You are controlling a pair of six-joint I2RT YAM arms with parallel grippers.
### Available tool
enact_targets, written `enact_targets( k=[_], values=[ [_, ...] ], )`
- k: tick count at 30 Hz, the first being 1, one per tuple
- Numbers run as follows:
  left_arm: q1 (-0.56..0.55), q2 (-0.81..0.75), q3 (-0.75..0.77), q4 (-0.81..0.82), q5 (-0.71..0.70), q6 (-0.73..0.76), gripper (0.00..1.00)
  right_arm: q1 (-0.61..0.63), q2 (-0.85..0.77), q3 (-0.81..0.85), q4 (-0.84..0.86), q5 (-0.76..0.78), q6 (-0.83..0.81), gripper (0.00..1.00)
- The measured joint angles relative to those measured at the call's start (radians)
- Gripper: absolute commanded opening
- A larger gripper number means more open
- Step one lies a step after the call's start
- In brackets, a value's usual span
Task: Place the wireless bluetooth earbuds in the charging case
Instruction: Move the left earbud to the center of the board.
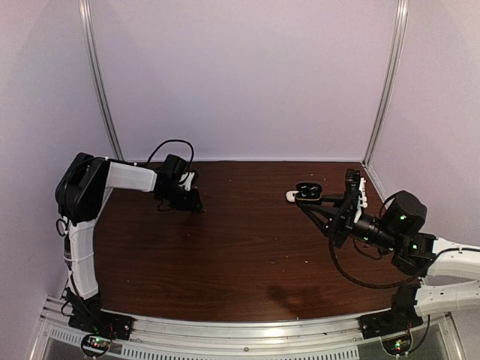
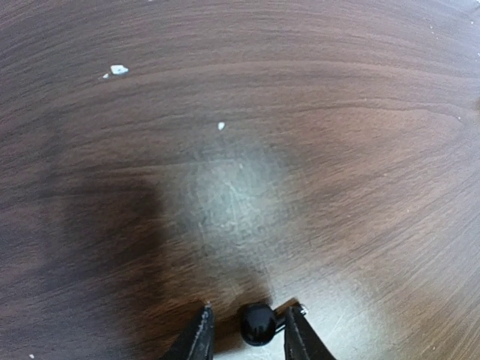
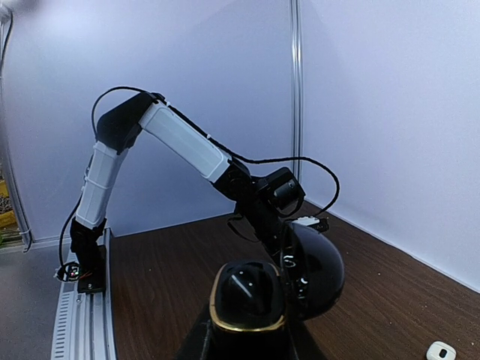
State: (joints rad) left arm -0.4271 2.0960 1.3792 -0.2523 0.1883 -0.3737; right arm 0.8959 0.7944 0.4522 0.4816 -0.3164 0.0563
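A small rounded black earbud lies on the dark wooden table between my left gripper's fingertips. The jaws stand apart, with the earbud close to the right finger and a gap to the left one. In the top view the left gripper is down at the table's back left. My right gripper is shut on the open black charging case. In the right wrist view the case has a gold rim and its lid is swung open to the right. The other earbuds are not clearly visible.
A small white object lies on the table beside the held case; it also shows in the right wrist view. White crumbs dot the wood. Pale walls enclose the back and sides.
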Motion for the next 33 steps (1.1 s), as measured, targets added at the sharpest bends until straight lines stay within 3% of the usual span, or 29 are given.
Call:
enact_targets(
  k=[15, 33],
  values=[
    [-0.076, 0.025, 0.025, 0.005, -0.005, 0.087, 0.17, 0.000, -0.019, 0.000, -0.021, 0.001, 0.000, 0.00],
    [-0.391, 0.009, 0.039, -0.141, 0.142, 0.666, 0.14, 0.000, -0.050, 0.017, -0.045, 0.000, 0.000, 0.00]
  ],
)
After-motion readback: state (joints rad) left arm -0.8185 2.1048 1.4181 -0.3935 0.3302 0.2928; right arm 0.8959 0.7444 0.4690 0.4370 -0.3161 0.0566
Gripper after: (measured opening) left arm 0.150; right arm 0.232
